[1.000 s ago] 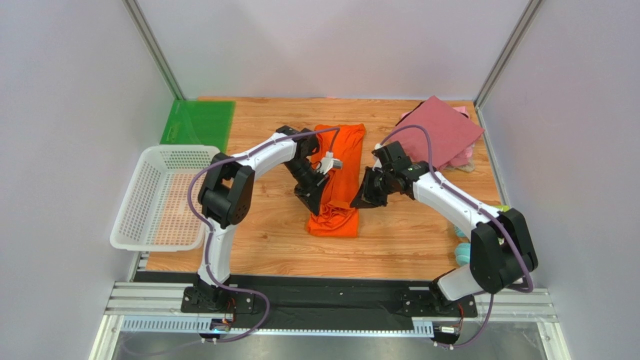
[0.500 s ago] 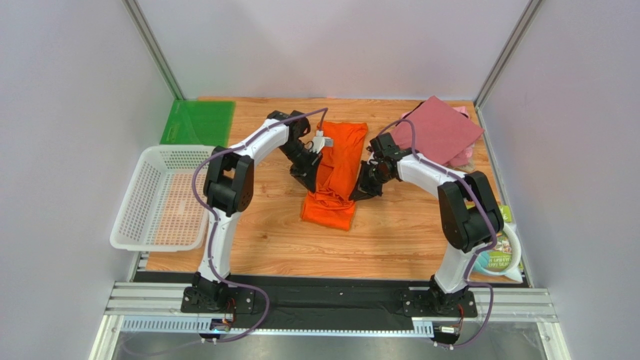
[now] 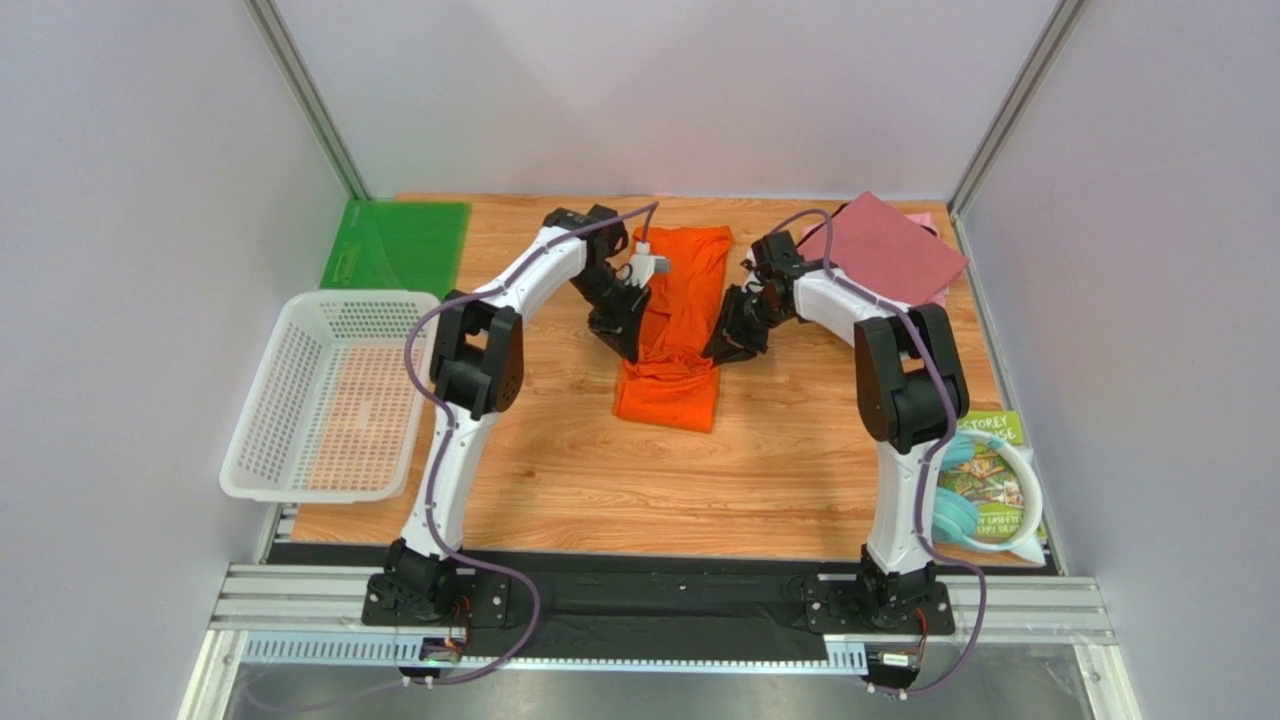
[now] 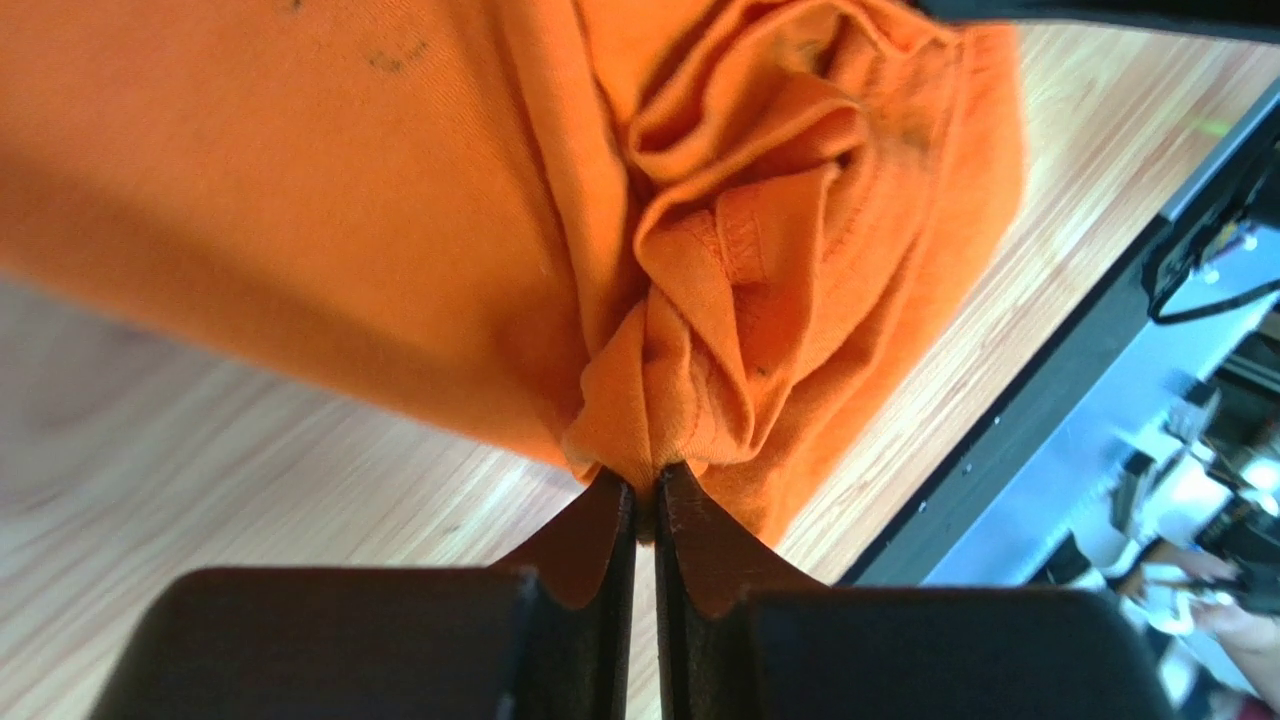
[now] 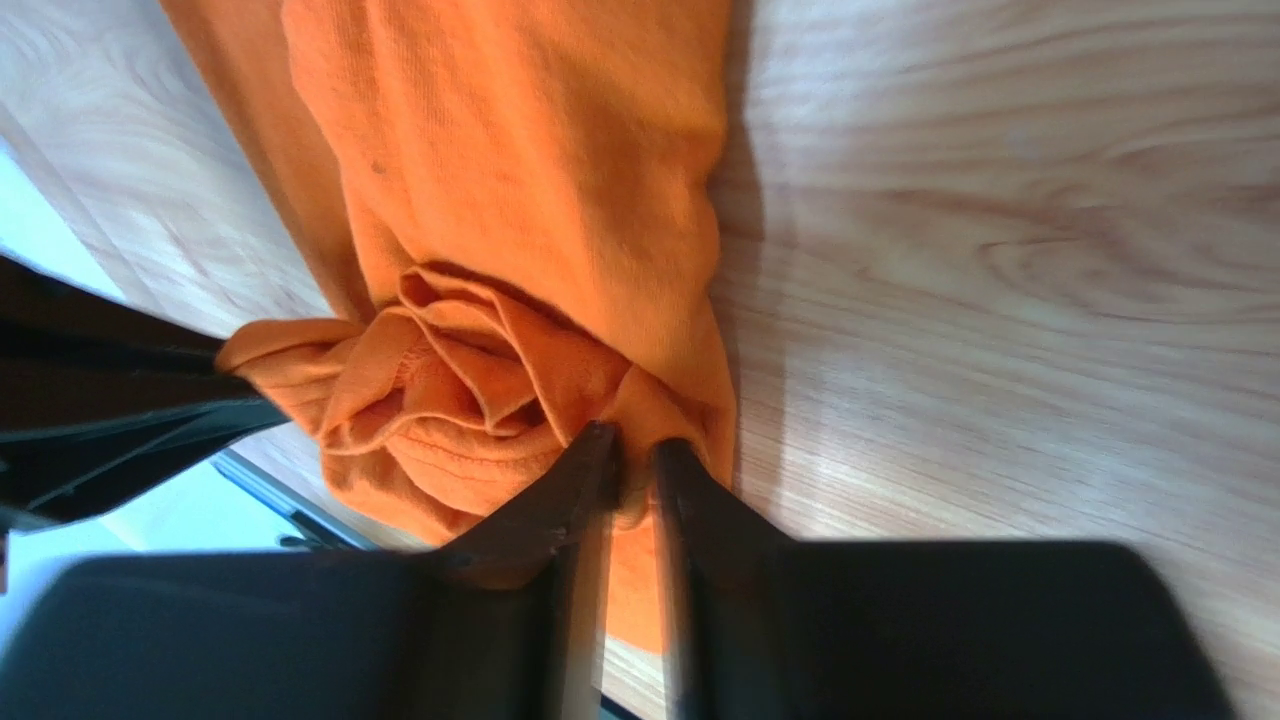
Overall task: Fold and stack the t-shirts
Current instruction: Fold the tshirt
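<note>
While the top view shows the whole orange t-shirt (image 3: 670, 393) as a long strip running from the far edge toward the middle of the worktop (image 3: 601, 480), only the wrist views show how it is held. The left claw (image 4: 657, 488) has its tips almost together and pinches a bunched fold on the strip's left side. The right claw (image 5: 631, 458) has a thin gap between its tips, with a fold of orange cloth caught in it, on the strip's right side. Up close, the cloth between the two claws is crumpled.

A maroon t-shirt (image 3: 899, 248), folded flat, lies at the far right corner. A bit of a pink t-shirt (image 3: 921, 221) peeks out behind it. The near half of the worktop is bare wood, with room on both sides of the strip.

A green sheet (image 3: 394, 248) lies at the far left corner. A white basket (image 3: 323, 398) sits over the left edge. A printed packet (image 3: 984, 480) lies by the right edge. Pale walls stand on three sides.
</note>
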Robot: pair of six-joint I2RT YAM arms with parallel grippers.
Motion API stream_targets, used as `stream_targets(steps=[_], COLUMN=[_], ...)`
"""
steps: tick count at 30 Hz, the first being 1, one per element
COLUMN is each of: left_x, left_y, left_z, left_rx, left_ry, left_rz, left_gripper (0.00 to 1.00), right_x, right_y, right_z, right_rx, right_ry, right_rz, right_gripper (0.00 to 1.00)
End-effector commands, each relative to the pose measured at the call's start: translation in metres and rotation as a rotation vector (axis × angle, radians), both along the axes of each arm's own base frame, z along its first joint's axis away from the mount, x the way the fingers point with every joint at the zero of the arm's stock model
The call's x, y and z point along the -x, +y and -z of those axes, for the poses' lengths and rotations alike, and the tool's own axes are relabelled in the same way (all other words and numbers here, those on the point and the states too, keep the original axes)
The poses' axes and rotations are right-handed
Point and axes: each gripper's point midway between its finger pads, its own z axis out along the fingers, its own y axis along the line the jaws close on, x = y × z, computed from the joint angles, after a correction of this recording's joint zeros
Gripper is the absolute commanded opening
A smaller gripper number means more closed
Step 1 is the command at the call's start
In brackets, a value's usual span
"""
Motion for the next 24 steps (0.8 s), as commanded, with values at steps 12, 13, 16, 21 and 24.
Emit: stream_targets(steps=[12,13,16,21,24], left_x=[-0.006,0.006,0.038,0.091,0.105], left_y=[0.031,0.029,0.027,0.015,0.007], left_z=[-0.109,-0.12,-0.114,-0.081,-0.076], left_rx=[0.117,0.145,0.137,0.062,0.095], left_ry=[-0.174,-0.172,-0.152,-0.157,-0.199], left_rz=[-0.089,-0.074,0.0,0.166,0.21], left_gripper=[1.0,1.0,1.0,0.99,0.98], right_x=[-0.017,-0.009,0.008,0.03,0.031], right_y=[-0.029,-0.023,-0.018,0.008,0.022], right_z=[-0.105,-0.11,-0.096,-0.077,-0.071], right_rx=[0.075,0.084,0.157,0.13,0.091], right_ry=[-0.27,-0.286,-0.305,-0.254,-0.226], right_rz=[-0.036,-0.061,-0.141,-0.221,-0.237], right_gripper=[0.63,0.61,0.42,0.22,0.21])
